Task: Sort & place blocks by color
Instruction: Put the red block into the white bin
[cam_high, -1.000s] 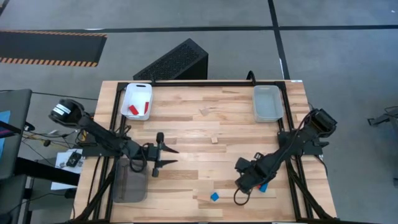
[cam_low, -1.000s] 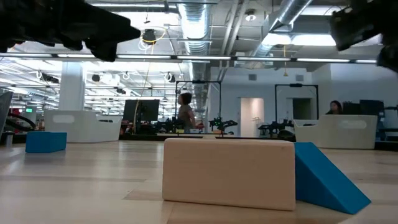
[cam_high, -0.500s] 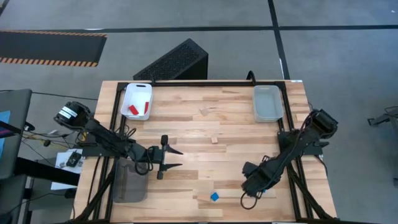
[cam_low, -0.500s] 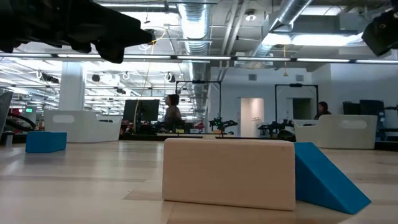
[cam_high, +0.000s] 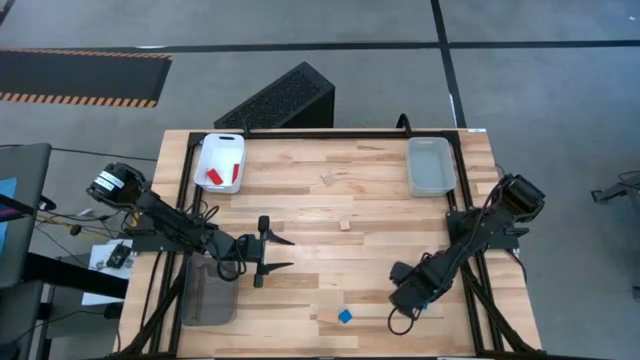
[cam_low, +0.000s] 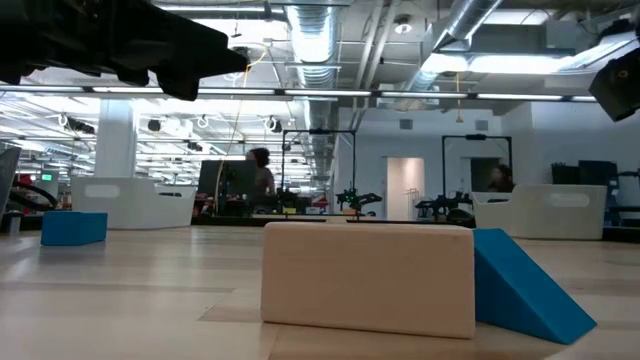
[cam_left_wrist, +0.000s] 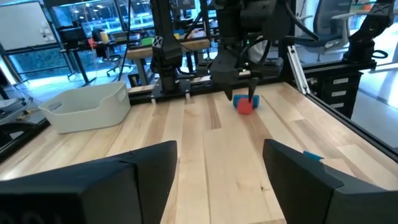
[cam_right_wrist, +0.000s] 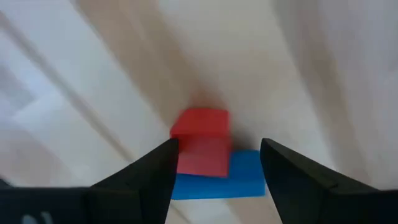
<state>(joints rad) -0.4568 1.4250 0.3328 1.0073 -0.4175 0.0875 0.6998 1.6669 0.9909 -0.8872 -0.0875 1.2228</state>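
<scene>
While I have the right gripper (cam_right_wrist: 214, 163) poised straight above its target near the table's front right edge, its jaws stand apart and hold nothing, bracketing a red block (cam_right_wrist: 200, 140) that sits touching a blue block (cam_right_wrist: 239, 177); I judge the gap is set that way so the fingers can drop either side of the red piece alone. Just to the left of that arm, 1 small blue block (cam_high: 345, 316) lies against a plain wooden block on the wood near the front edge. On my left side, the left gripper (cam_high: 282, 254) hangs over the table's left half with its fingers spread and nothing between them, aimed toward the middle, and its wrist view looks across the wooden table (cam_high: 330, 210) at the other arm and the red and blue pair beneath it. Farther back, about mid-table, a plain wooden block (cam_high: 345, 225) rests alone, and another pale piece (cam_high: 329, 180) lies beyond it. At the far left corner a white tray (cam_high: 221, 148) already holds 2 red pieces (cam_high: 214, 176), so I take it as the red destination, while the clear tray (cam_high: 430, 166) at the far right shows no block that I can make out.
</scene>
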